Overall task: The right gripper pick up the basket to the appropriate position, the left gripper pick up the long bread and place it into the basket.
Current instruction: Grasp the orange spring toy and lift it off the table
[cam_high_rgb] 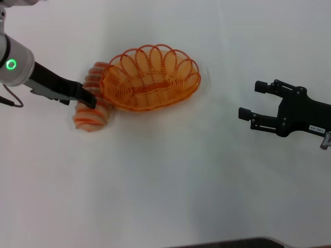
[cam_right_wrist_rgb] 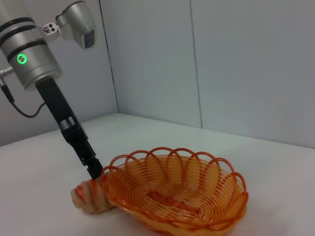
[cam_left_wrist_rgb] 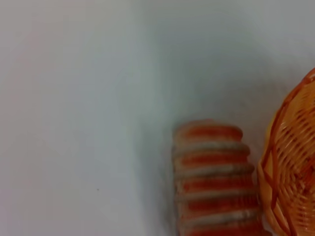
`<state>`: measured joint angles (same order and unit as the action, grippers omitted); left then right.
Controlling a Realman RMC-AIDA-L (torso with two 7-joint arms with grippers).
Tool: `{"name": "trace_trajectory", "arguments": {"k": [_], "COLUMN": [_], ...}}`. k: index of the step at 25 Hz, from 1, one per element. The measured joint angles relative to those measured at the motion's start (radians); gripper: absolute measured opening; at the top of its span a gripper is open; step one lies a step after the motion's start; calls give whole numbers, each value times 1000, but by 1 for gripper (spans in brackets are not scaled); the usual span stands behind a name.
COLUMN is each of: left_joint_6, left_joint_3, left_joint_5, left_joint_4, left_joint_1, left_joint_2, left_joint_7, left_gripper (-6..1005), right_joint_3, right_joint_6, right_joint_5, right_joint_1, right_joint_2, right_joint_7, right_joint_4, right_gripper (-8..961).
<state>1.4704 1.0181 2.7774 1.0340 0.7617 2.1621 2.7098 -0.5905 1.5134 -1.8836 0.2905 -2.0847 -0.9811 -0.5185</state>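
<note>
The left claw [cam_high_rgb: 89, 98] sits down on the bread [cam_high_rgb: 92, 111], grip part open; the basket [cam_high_rgb: 150, 77] touches just beyond. Lift straight up first to clear the rim; the right claw [cam_high_rgb: 253, 106] waits wide, well apart.

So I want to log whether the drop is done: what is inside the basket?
The basket holds nothing; only its own orange wire floor shows. The long bread lies outside on the table beside it, with the left gripper down on it. The right gripper waits apart, open.
</note>
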Motion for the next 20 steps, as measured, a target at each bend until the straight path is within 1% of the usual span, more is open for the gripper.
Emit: {"name": "trace_trajectory", "arguments": {"k": [12, 20], "left_joint_6": [-3, -35], "left_joint_3": [4, 16], "left_joint_5": [-1, -1], "left_joint_4": [-51, -85], "left_joint_1": [26, 31], "left_joint_2": [1, 1], "left_joint_7": [7, 5], "left_gripper": [677, 677], "right_joint_3": [-2, -2], "right_joint_6": [-14, -16], "right_joint_5": [0, 0], "right_joint_1": [3, 8], "right_joint_2": [0, 0], "right_joint_7": [-5, -13], "right_joint_4": [0, 0], "right_gripper": [871, 867]}}
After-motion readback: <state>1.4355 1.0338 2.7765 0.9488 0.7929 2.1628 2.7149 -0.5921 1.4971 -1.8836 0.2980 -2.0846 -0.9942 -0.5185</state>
